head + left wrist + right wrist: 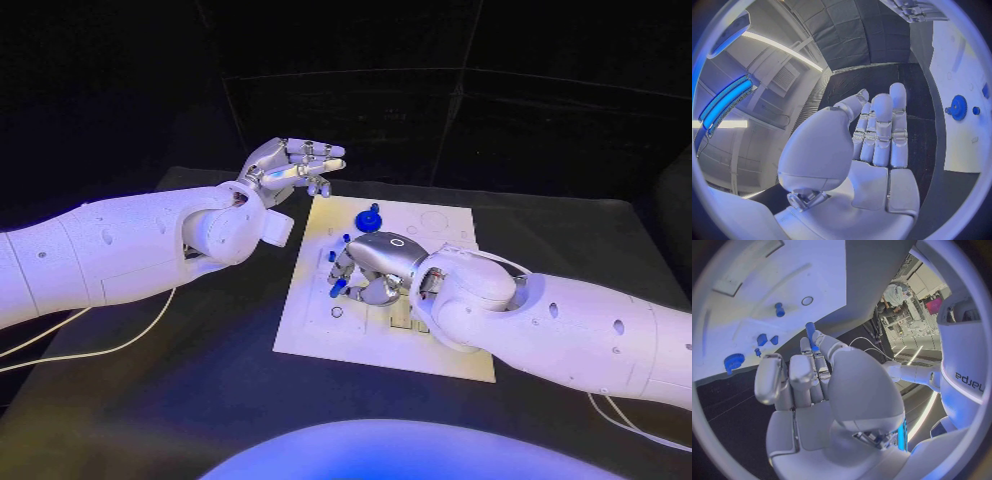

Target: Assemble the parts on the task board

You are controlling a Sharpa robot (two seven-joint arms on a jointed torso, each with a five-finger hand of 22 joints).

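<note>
Nearest the head camera, the right hand [378, 266] is seen held well above the middle of the task board [433, 355], palm down. In the right wrist view a slim blue peg [809, 332] is pinched at its fingertips [819, 340].

At about ten o'clock from the board, the left hand [293, 164] is raised above the table [173, 400], just off the board's far left corner. Its fingers [881, 120] are held straight and side by side, the thumb set a little apart, and nothing is gripped in it.

A black, matte table is seen under everything, with dark panelled walls behind it. Two pale cables [87, 345] are trailed across the table at nine o'clock below the left arm.

One white rectangular board is laid flat at the centre, marked with shallow recesses and a small round hole [807, 301]. One blue toothed gear [369, 217] is seen at the board's twelve o'clock end. In the right wrist view, four more small blue parts are counted on the board besides the gear and the held peg: one upright pin [779, 309] and three low pieces [762, 339] near the gear.
</note>
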